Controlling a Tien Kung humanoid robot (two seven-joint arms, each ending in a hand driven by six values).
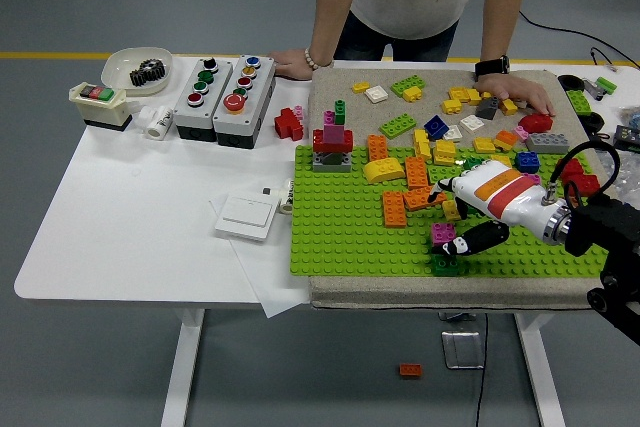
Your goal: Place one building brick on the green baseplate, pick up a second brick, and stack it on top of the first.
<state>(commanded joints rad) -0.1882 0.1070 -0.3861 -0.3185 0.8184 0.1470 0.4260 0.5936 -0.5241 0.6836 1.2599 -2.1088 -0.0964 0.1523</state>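
Note:
The green baseplate (345, 232) lies on a beige mat. Near its front edge a magenta brick (442, 234) sits on a dark green brick (445, 266). My right hand (452, 219), on a white and orange forearm, reaches in from the right just above this small stack. Its fingers are spread up by a yellow brick (450, 209), and the black thumb (476, 239) lies beside the magenta brick. The hand holds nothing. Loose bricks (440, 127) lie scattered on the mat behind.
A person stands at the far side, one hand (293, 65) on the table edge and the other (522, 95) resting among the bricks. A brick tower (333, 139) and orange bricks (394, 208) stand on the baseplate. Button boxes (222, 95) and a white switch plate (246, 216) lie at left.

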